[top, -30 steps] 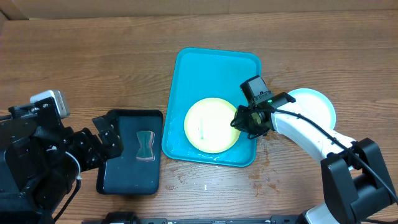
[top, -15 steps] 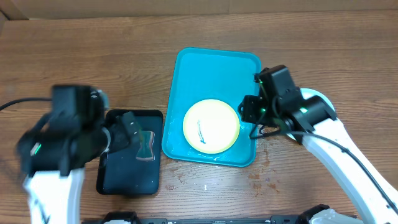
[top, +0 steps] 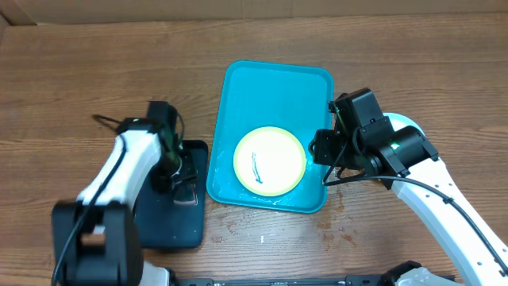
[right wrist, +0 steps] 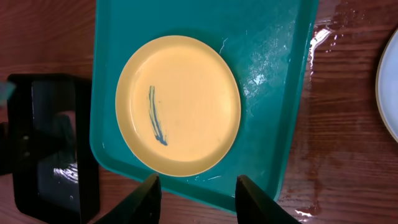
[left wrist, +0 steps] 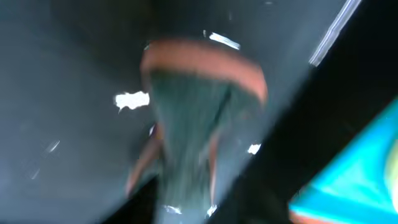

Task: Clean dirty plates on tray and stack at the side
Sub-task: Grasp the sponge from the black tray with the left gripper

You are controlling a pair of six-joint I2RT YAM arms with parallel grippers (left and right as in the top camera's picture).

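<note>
A yellow-green rimmed plate [top: 270, 160] [right wrist: 186, 93] lies flat on the teal tray [top: 274, 87] [right wrist: 273, 62], with a dark scribble [right wrist: 155, 115] on its centre. My right gripper [top: 321, 155] [right wrist: 198, 180] hovers over the tray's right edge, open and holding nothing. A light blue rimmed plate [top: 411, 127] [right wrist: 390, 81] sits on the table right of the tray, partly under my right arm. My left gripper [top: 181, 176] [left wrist: 186, 199] is down in the black tray [top: 163, 222], its jaws on either side of a green and orange sponge [left wrist: 199, 118]; that view is blurred.
The black tray [right wrist: 56, 186] stands just left of the teal tray [left wrist: 360, 168], nearly touching it. Wet patches shine on the wood at the tray's right side [right wrist: 323, 155]. A cardboard wall runs along the table's far edge [top: 254, 8].
My left arm swung in over the black tray and its jaws began to close round the sponge. My right gripper opened off the yellow-green plate's rim and rose.
</note>
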